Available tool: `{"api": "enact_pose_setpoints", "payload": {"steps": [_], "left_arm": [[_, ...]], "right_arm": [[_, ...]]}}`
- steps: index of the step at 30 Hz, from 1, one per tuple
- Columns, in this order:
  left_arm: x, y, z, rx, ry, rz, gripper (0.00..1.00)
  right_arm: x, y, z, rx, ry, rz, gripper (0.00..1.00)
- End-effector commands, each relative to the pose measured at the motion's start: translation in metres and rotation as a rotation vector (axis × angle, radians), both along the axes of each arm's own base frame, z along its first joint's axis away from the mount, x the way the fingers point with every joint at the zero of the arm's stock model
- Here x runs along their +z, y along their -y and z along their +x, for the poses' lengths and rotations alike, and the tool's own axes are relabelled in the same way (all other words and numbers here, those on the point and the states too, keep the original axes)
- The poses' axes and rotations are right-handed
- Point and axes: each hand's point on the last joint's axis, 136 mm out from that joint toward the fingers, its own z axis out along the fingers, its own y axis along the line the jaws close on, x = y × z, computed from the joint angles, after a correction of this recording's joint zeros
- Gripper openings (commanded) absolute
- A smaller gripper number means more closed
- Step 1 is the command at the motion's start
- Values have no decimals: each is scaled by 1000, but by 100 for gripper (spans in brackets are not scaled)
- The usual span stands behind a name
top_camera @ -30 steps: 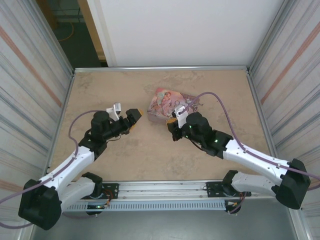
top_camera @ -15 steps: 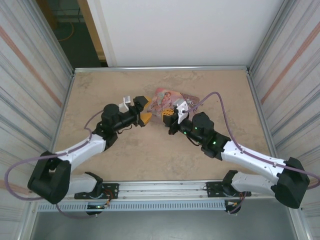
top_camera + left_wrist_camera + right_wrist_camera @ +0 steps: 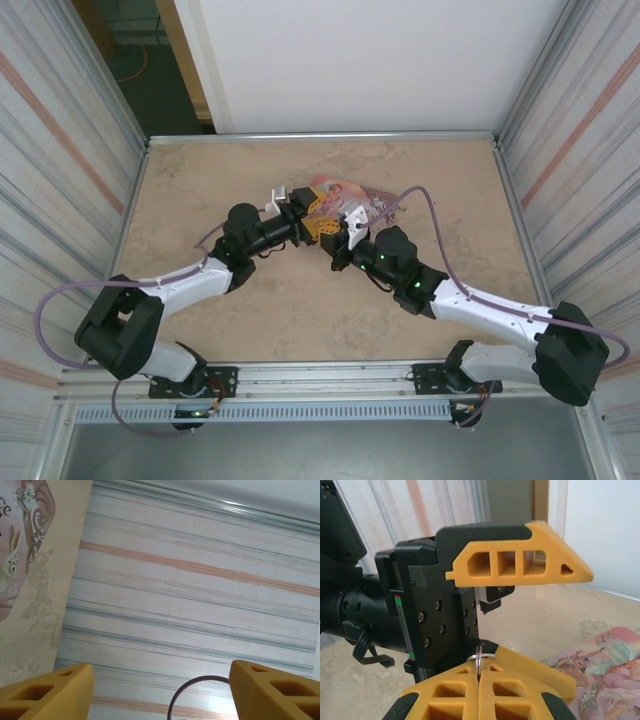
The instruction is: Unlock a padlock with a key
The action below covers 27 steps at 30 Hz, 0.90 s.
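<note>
Pink tin (image 3: 20,555) bears cropped, unreadable lettering; left end effector (image 3: 161,672) gapes empty, right end effector (image 3: 479,682) pinches a silvery ring (image 3: 479,658).

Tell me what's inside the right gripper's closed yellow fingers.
A thin silver metal ring pokes up from the seam between the shut fingers of the right gripper. Whatever the ring is attached to is covered by the finger pads, so it cannot be made out.
</note>
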Motion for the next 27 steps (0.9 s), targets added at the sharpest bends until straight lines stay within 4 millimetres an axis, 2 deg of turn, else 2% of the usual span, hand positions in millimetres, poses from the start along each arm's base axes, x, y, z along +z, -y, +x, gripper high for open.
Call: {"api": "enact_pose_setpoints", "payload": {"steps": [1,9,18,27], "left_arm": [[18,4,2,3,17,-51,69],[11,2,3,18,-4,-31,62],[6,1,3,25,-14,-19,44],[1,0,3,32,-19,4,28]], "right_arm": [[7,2,7,-29,28,35,0],[3,3,15,-45,17,31,0],[-6,8,13,-57,-7,15,0],[-4,12,12,-65,-6,22,0]]}}
